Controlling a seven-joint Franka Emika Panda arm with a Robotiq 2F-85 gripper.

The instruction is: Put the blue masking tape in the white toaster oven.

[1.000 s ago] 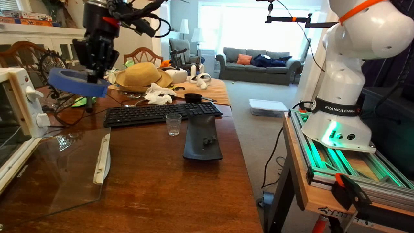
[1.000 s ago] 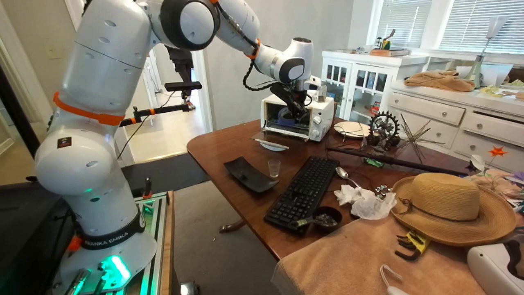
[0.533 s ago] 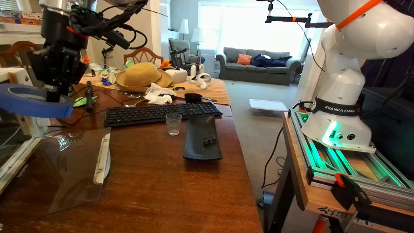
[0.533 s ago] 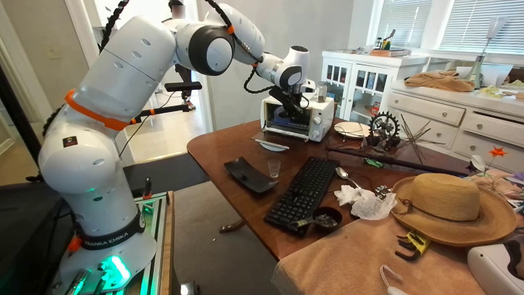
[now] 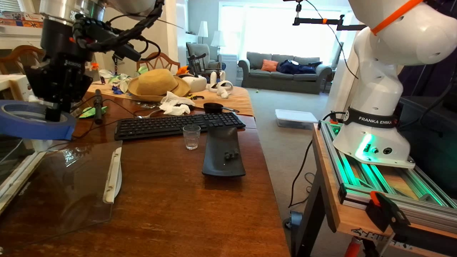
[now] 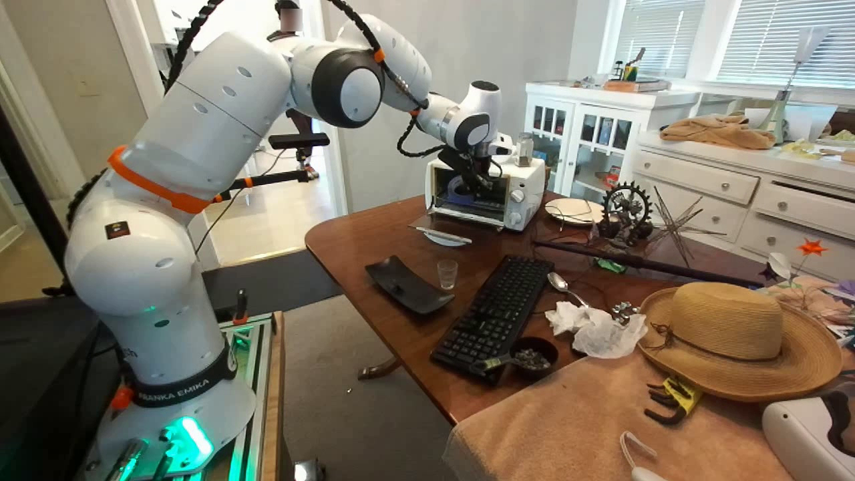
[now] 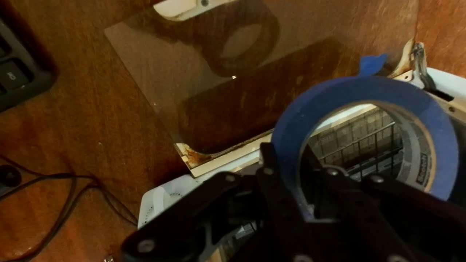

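The blue masking tape (image 5: 35,131) is a flat ring, held roughly level. It also shows in the wrist view (image 7: 364,89), with a loose blue tab on its far edge. My gripper (image 7: 287,153) is shut on the near side of the ring, one finger inside the hole and one outside. In an exterior view the gripper (image 6: 482,190) is in front of the opening of the white toaster oven (image 6: 528,177). Its glass door (image 5: 75,192) is folded down over the table. The wrist view shows the ring above the oven's front edge, with the wire rack (image 7: 364,140) through its hole.
A black keyboard (image 5: 167,126), a glass (image 5: 191,137) and a dark curved slab (image 5: 224,160) stand on the wooden table (image 5: 185,214). A jar (image 6: 524,150) stands on the oven's top. Cables (image 7: 69,178) lie beside the oven.
My gripper has moved with the tape toward the oven, leftward in an exterior view, and a little lower. The movement is smaller in the last half second. The grip is the same.
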